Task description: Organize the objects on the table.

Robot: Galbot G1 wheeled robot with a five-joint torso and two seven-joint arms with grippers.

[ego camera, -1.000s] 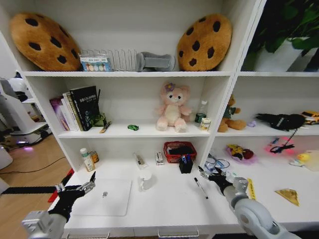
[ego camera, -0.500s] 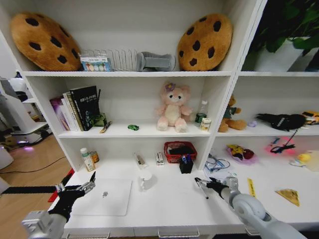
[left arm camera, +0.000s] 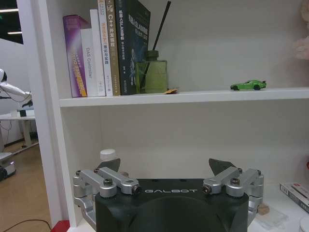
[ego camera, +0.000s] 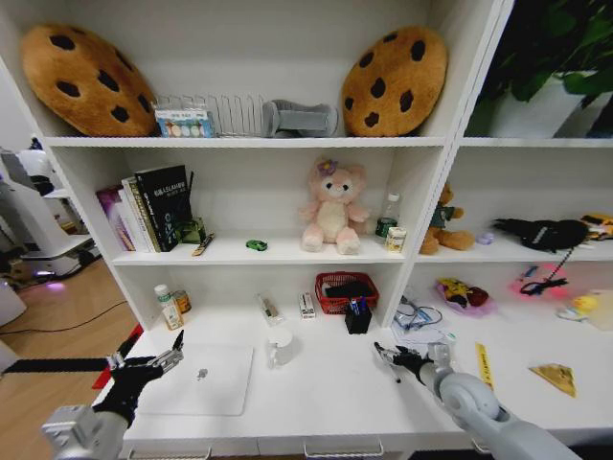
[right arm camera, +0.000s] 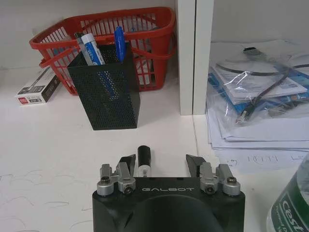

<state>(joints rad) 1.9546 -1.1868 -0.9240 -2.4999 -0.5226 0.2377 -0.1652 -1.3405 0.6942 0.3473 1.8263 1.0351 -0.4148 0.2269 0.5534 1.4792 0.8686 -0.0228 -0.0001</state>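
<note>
Pen (right arm camera: 144, 161): a black marker is seen flat on the table (ego camera: 326, 388), lying between the spread fingers of the right claw (right arm camera: 160, 164), nearer one finger than the other; it is not pinched.
Right claw: it is held low over the table (right arm camera: 58, 159), its fingers apart on either side of the pen; in the head view the claw (ego camera: 388, 356) is seen in front of the shelf's upright.
Pen cup (right arm camera: 104, 92): a black mesh cup is placed just beyond the right claw, with blue pens stood in it; it is seen from the head as well (ego camera: 357, 316).
Basket (right arm camera: 145, 34): a red basket is set behind the cup, farther from the claw.
Papers (right arm camera: 263, 101): bagged sheets and a cable are laid beyond the claw, on the far side of the white upright from the cup.
Left claw (ego camera: 144, 362): it is held in the air at the table's left edge, its fingers spread wide and nothing gripped; the same spread is shown by the wrist camera (left arm camera: 169, 166).
Laptop (ego camera: 203, 379): a closed silver laptop is laid on the table just beside the left claw, toward the right claw.
Car (left arm camera: 248, 85): a green toy car is parked on the shelf above and beyond the left claw, well apart from it.
Bottle (ego camera: 169, 307): a small capped bottle is stood at the back of the table, beyond the left claw.
</note>
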